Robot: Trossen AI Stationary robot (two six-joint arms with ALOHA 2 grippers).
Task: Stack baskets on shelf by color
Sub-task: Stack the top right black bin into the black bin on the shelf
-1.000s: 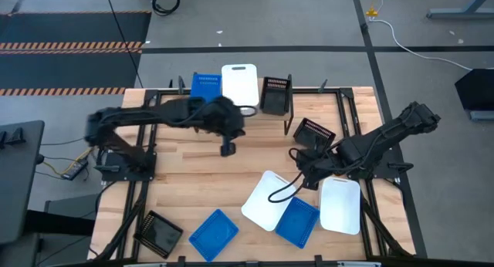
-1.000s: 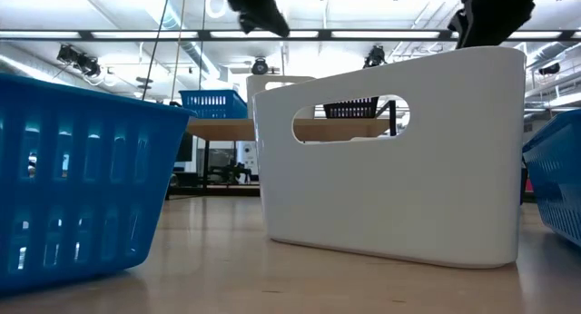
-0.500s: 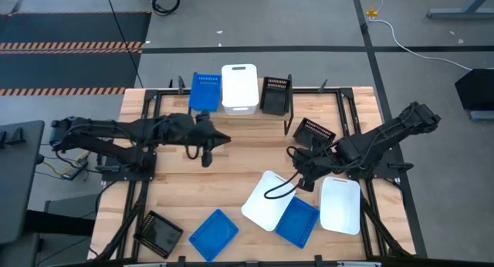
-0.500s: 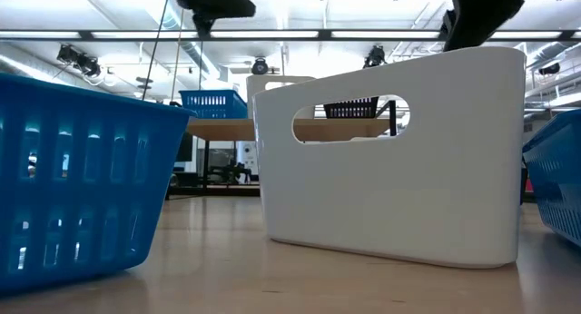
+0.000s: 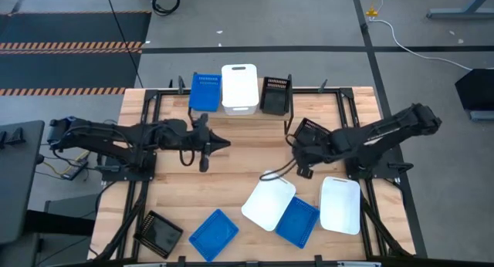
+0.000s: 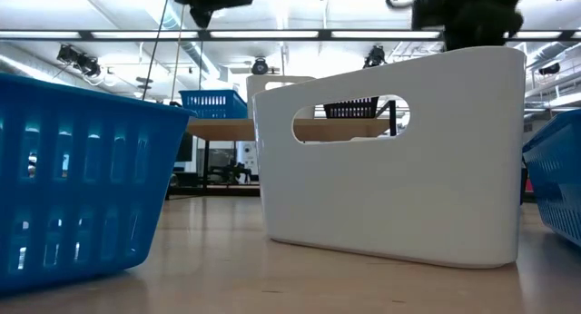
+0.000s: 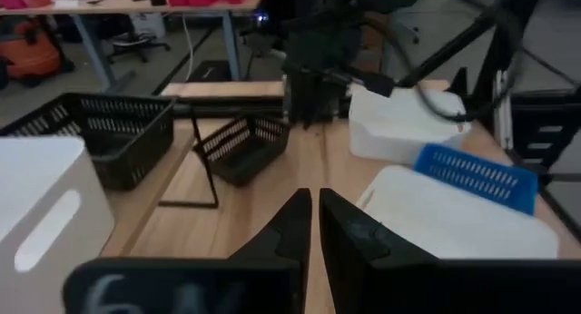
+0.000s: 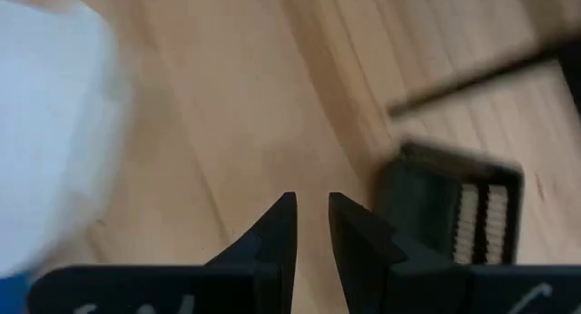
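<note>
Open middle: I see bare tabletop (image 5: 239,163) between both arms.
Far edge: shelf (image 5: 239,105) carrying blue, white, black baskets blocks it.
Right of centre: tilted black basket (image 5: 312,132) just beside my right gripper (image 5: 299,168).
Near edge: white basket (image 5: 266,204) and blue basket (image 5: 297,221) crowd it.

Robotics lab or workshop: butcher-block tabletop (image 5: 231,174) on a bare grey concrete floor (image 5: 255,28), hazard-striped floor mat (image 5: 73,45) off its far left corner, loose cables (image 5: 409,43) trailing past the far right one. Low view shows an open industrial ceiling with strip lights (image 6: 300,34) and ducting. Left wrist view has more worktables (image 7: 118,5) and an office chair (image 7: 136,44) beyond.
</note>
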